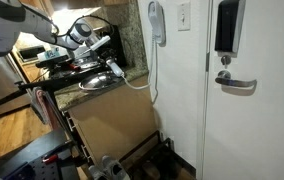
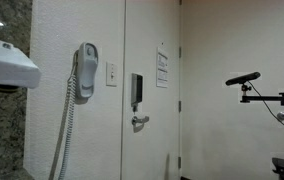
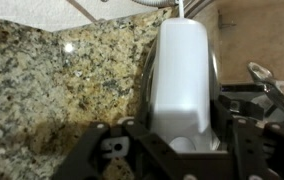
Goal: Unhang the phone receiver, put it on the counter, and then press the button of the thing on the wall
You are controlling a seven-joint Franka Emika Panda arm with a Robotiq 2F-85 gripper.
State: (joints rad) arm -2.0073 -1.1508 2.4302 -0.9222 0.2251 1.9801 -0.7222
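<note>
Receiver [image 3: 182, 75] sits pinched in your gripper [image 3: 182, 138] over the counter [image 3: 62, 90]; placing is in hand; next, release it cleanly.

Pale grey-white arm [image 1: 2, 30] with rounded casings and dark joints — pincer [image 3: 182, 142] black, angular.

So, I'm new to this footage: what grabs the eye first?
A white wall phone with its cord hangs beside the door in both exterior views. In the wrist view, a white object sits between the tool's fingers, against speckled granite.
</note>
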